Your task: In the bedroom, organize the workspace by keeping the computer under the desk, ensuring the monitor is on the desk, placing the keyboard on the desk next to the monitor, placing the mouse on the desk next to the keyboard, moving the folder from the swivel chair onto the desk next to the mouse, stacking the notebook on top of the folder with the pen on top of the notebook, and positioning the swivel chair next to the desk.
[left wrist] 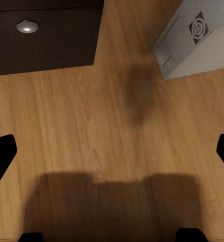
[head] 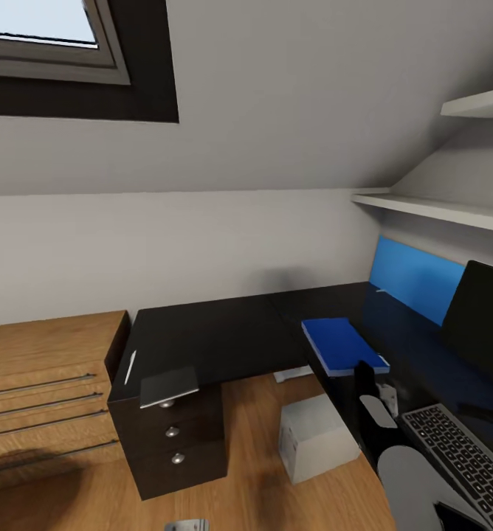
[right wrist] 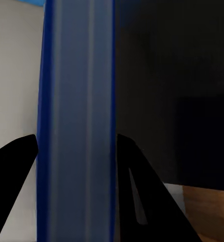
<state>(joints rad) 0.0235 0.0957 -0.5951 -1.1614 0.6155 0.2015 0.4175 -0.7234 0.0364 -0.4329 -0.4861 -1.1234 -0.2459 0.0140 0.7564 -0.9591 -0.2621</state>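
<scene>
The blue folder (head: 341,341) is held level above the glossy black desk (head: 409,324), in front of its blue back panel. My right gripper (head: 366,370) is at the folder's near edge. In the right wrist view the folder's edge (right wrist: 76,101) sits between the two black fingers (right wrist: 13,171), which press against both faces. The monitor (head: 483,324) and keyboard (head: 460,457) are on the desk at the right. The pale grey computer (head: 316,435) stands on the floor beside the desk. The dark notebook (head: 169,385) and pale pen (head: 130,366) lie on the black cabinet desk (head: 202,335). My left gripper (left wrist: 112,146) hangs open over the wooden floor.
A light wooden drawer unit (head: 40,383) stands at the left, against the cabinet desk with its silver knobs (left wrist: 27,26). White shelves (head: 438,210) jut out above the desk at the right. A skylight (head: 47,44) is set in the sloped ceiling. The computer's case (left wrist: 192,35) is near my left gripper.
</scene>
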